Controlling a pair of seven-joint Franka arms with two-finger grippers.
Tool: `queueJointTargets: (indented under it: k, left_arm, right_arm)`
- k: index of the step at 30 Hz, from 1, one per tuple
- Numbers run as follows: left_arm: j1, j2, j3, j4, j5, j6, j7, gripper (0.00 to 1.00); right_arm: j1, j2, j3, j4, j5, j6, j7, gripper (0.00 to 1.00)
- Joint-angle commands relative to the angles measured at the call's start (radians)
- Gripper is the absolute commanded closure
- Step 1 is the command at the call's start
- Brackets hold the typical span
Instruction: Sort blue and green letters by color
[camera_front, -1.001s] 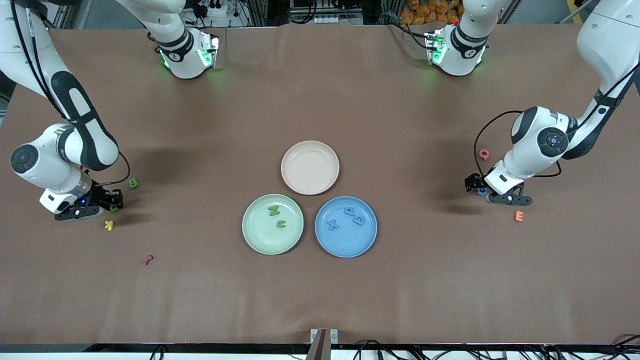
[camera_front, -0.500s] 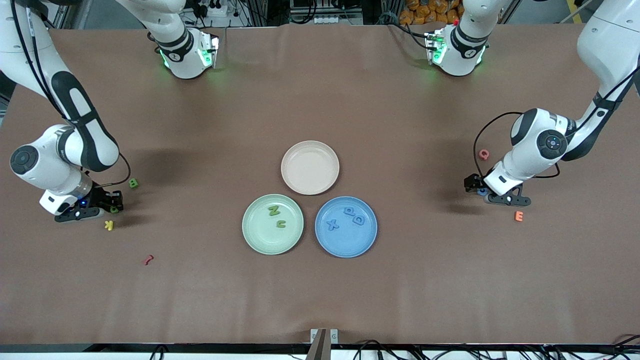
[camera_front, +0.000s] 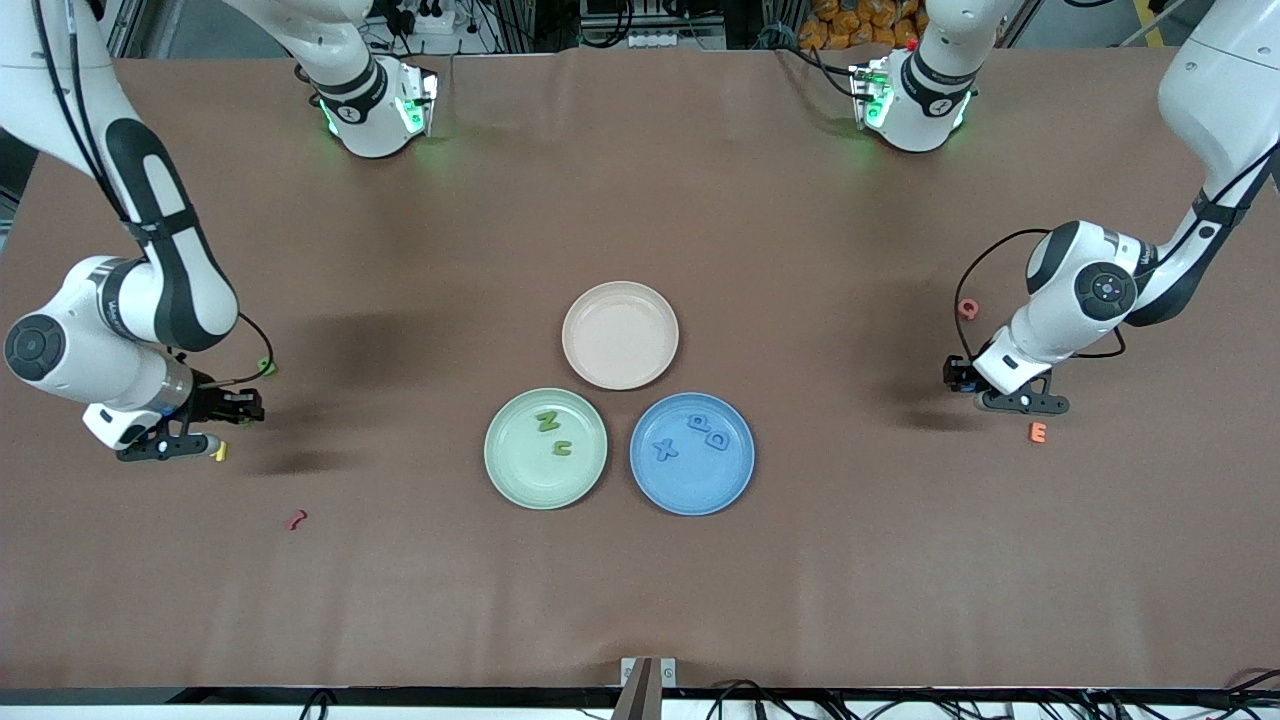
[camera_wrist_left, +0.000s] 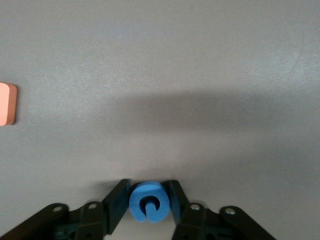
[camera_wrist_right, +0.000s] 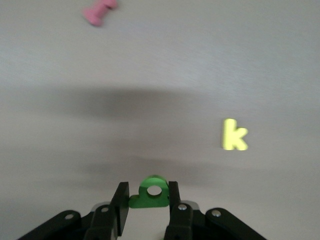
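- The left hand (camera_wrist_left: 150, 210) is now clamping a blue letter (camera_wrist_left: 148, 201) between its fingers, where a moment ago it was standing wide around that letter on the table (camera_front: 640, 600); it is sitting low at the left arm's end.
- The right hand (camera_wrist_right: 149, 206) is gripping a small green letter (camera_wrist_right: 150, 192) and has risen off the table at the right arm's end since a second ago.
- Only the right hand's pick appears done, so that letter is probably heading for its matching plate next.
- The green plate (camera_front: 500, 470) is already holding two green letters (camera_front: 553, 434), and the blue plate (camera_front: 740, 480), just beside it, is holding three blue letters (camera_front: 692, 436).
- The pale pink plate (camera_front: 620, 300), farther from the front camera than those two, is carrying nothing.
- One more green letter (camera_front: 266, 367) is lying near the right hand, partly hidden by its cable.
- Off-colour pieces are lying close to each pick: a yellow K (camera_wrist_right: 233, 135) and a dark red piece (camera_front: 296, 519) at the right arm's end, a pink Q (camera_front: 967, 309) and an orange E (camera_front: 1038, 432) at the left arm's end.
- The stretch of table between each hand and the plates is looking free of obstacles.
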Motion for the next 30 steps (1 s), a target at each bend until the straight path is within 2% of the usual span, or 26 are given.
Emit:
queueJointTargets:
  k: [1,9,15,30]
  left_arm:
    - [-0.023,0.017,0.008,0.010,0.040,0.007,-0.062,0.90]
    - [-0.059,0.011,0.008,0.026,0.041,-0.001,-0.096,0.91]
    - [-0.121,-0.006,0.005,0.049,0.040,-0.019,-0.174,0.91]
    - [-0.389,0.018,0.004,0.197,0.020,-0.067,-0.481,0.98]
  right_arm:
    - [0.080,-0.034,-0.002,0.028,0.001,-0.080,0.156,1.00]
    - [0.224,-0.045,-0.002,0.101,0.001,-0.183,0.418,1.00]
    - [0.327,-0.037,-0.003,0.131,0.001,-0.197,0.620,1.00]
    - [0.514,0.037,-0.003,0.206,0.004,-0.182,0.947,1.00]
